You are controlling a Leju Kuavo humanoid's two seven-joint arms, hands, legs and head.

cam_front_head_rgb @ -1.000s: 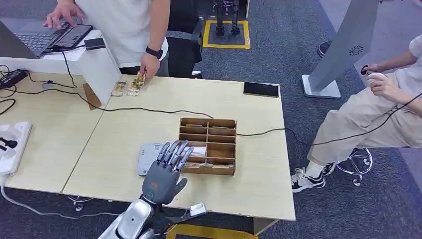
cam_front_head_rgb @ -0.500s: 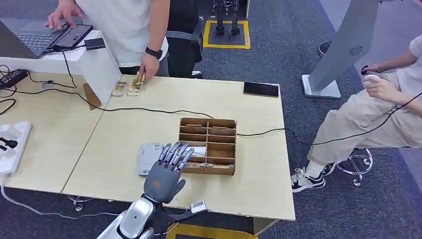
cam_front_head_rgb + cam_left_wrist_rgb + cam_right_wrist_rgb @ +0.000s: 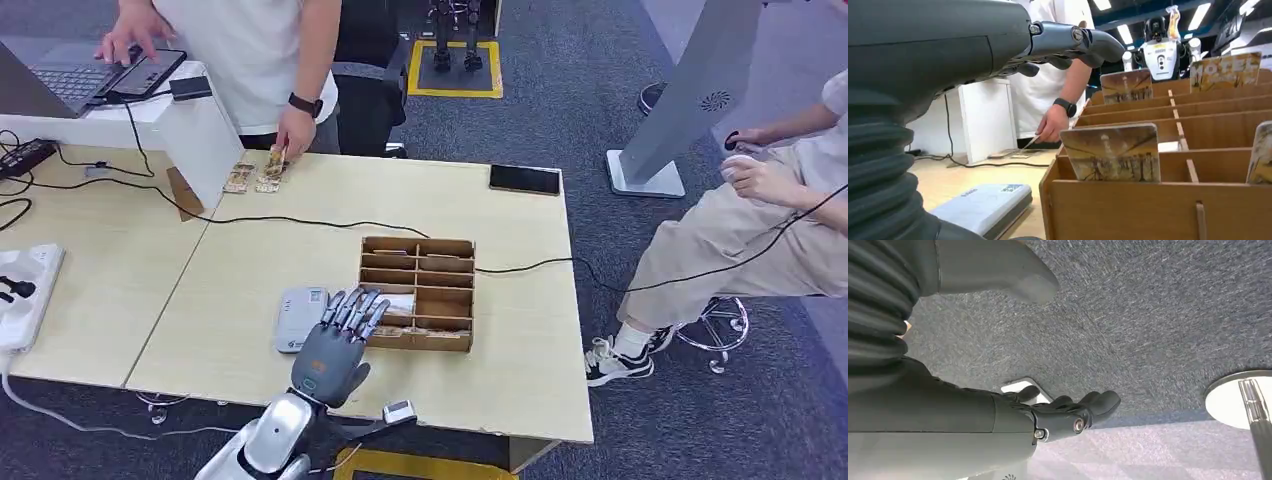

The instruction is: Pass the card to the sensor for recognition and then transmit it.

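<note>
Left hand lowered slightly; four cards visible.

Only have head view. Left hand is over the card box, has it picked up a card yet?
Observer: No. From the left wrist camera, the left hand holds nothing. Its fingers hover above the box.
Operator: Any card close to it?
Observer: One card stands upright in the nearest compartment, apart from the fingers.
Operator: Right hand?
Observer: The right hand hangs over the carpet, holding nothing.
</note>
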